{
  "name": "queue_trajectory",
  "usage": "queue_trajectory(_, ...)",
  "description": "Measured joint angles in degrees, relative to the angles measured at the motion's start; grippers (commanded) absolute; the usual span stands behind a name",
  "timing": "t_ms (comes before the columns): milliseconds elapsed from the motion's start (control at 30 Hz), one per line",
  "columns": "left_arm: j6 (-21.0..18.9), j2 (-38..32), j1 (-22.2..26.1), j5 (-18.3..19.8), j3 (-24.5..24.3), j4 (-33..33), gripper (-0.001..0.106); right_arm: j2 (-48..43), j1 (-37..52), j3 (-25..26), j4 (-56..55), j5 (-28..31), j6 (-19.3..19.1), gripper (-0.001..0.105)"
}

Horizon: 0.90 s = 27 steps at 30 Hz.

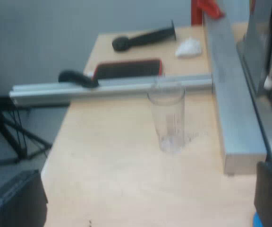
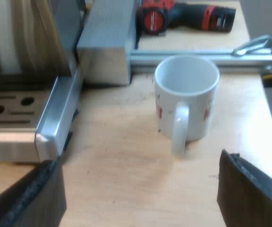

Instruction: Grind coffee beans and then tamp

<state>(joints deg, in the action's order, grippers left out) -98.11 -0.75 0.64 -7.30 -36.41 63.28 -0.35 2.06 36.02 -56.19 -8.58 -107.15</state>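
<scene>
My left gripper [image 1: 141, 197] is wide open with nothing between its fingers, and it hangs low over the wooden table [image 1: 108, 163]. Ahead of it the measuring glass [image 1: 166, 118] stands upright on the bare wood, apart from both fingers and just in front of an aluminium rail [image 1: 103, 89] that runs across the table. Beyond the rail lie a flat black thing with a red edge [image 1: 127, 69], a black tool with a rounded end [image 1: 143, 38] that I cannot identify, and a small white crumpled scrap [image 1: 189, 47]. My right gripper [image 2: 140, 203] is open less wide and holds nothing. The white mug [image 2: 187, 92] stands upright in front of it, its handle turned toward the camera, faint red marks on its side, and it looks empty. The mug touches neither finger. The espresso machine [image 2: 51, 123] sits near the mug, with its metal base and slotted drip tray [image 2: 8, 106] in sight. Behind the mug a grey metal block [image 2: 105, 42] meets another rail [image 2: 197, 59], and past that lies a red and black power tool [image 2: 188, 16].
</scene>
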Motion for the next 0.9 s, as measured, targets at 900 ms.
queue_trajectory(900,0.00,0.00,0.00,3.79,6.41,-3.07,0.090,0.00,0.00,-8.14,0.66,-0.12,0.41,0.069)
